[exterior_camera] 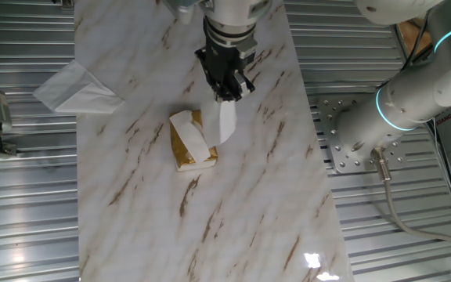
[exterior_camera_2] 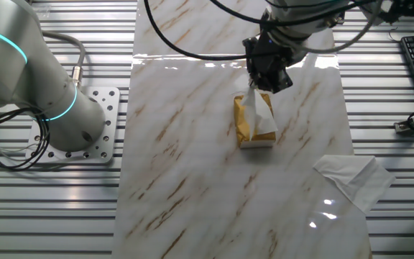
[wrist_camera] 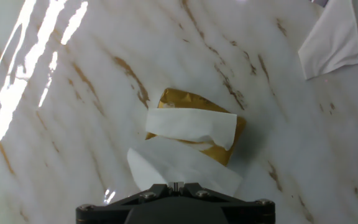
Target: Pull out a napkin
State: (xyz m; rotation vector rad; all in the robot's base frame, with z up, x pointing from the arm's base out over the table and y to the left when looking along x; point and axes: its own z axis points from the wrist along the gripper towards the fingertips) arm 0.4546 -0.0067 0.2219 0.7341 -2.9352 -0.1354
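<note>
My gripper [exterior_camera: 230, 92] is shut on the top edge of the napkin [exterior_camera: 227, 124], a thin white tissue that hangs down from the fingertips. Its lower end reaches the yellow-gold packet [exterior_camera: 188, 155] on the marble table; I cannot tell if it is free of the packet. A second white tissue [exterior_camera: 193, 135] lies across the packet's top. In the hand view the gripper [wrist_camera: 176, 185] pinches the napkin [wrist_camera: 185, 167] just in front of the packet [wrist_camera: 188, 101], with the second tissue [wrist_camera: 191, 124] behind it. In the other fixed view the gripper [exterior_camera_2: 266, 80] hovers over the packet [exterior_camera_2: 244, 124].
A larger white paper with a pointed fold [exterior_camera: 77, 90] lies at the table's edge, also in the other fixed view [exterior_camera_2: 354, 178] and the hand view [wrist_camera: 344, 37]. The arm's base [exterior_camera: 382, 117] stands beside the table. Metal slats surround the marble top [exterior_camera: 233, 219].
</note>
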